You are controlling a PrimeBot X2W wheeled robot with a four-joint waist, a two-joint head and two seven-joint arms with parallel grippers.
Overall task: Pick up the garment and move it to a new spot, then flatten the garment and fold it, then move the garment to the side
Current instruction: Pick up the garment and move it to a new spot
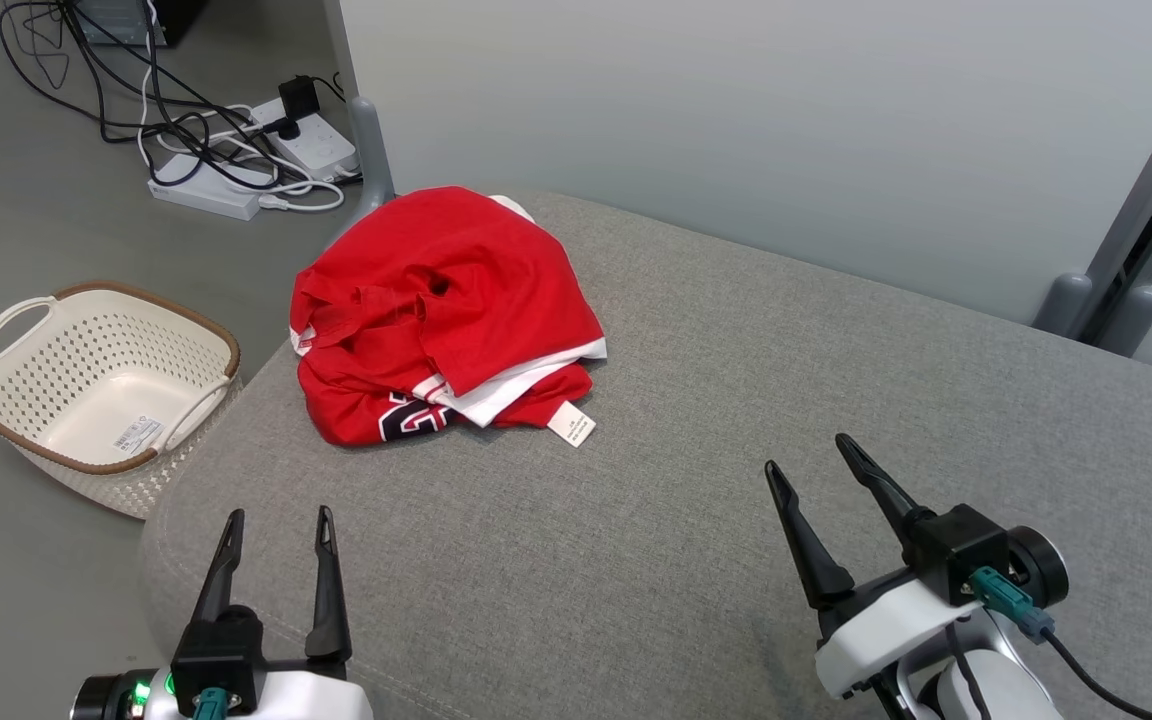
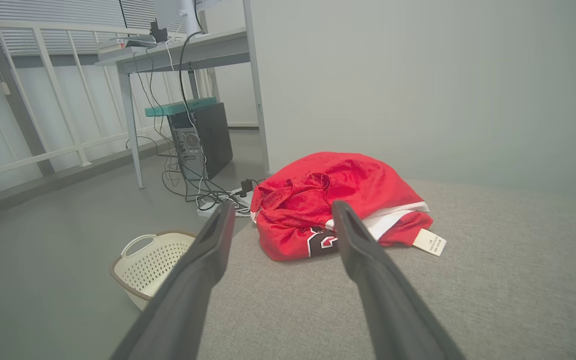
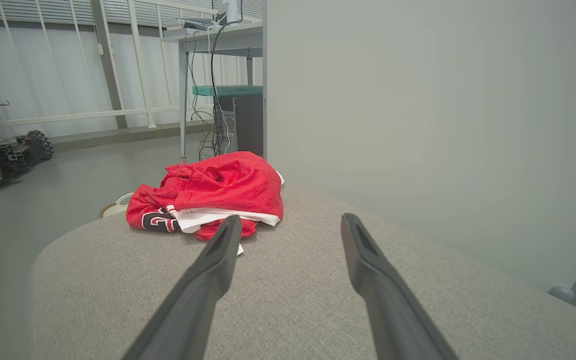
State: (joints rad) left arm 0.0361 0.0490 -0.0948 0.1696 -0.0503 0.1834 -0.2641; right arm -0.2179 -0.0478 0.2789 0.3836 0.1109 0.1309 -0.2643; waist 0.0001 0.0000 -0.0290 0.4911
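The garment (image 1: 446,310) is a crumpled red jersey with white trim, black lettering and a white tag. It lies bunched near the far left corner of the grey padded surface (image 1: 696,400). From the left wrist the garment (image 2: 338,200) sits just ahead of the fingers. From the right wrist the garment (image 3: 208,195) lies ahead and to the left. My left gripper (image 1: 278,525) stands open at the lower left, well short of the jersey. My right gripper (image 1: 809,460) is open at the lower right, farther from it. Nothing is between either pair of fingers.
A white perforated basket (image 1: 96,385) with a brown rim stands on the floor left of the surface. Power strips and tangled cables (image 1: 236,150) lie on the floor behind. A pale wall panel (image 1: 736,120) runs close behind the surface. A desk (image 2: 183,55) stands beyond.
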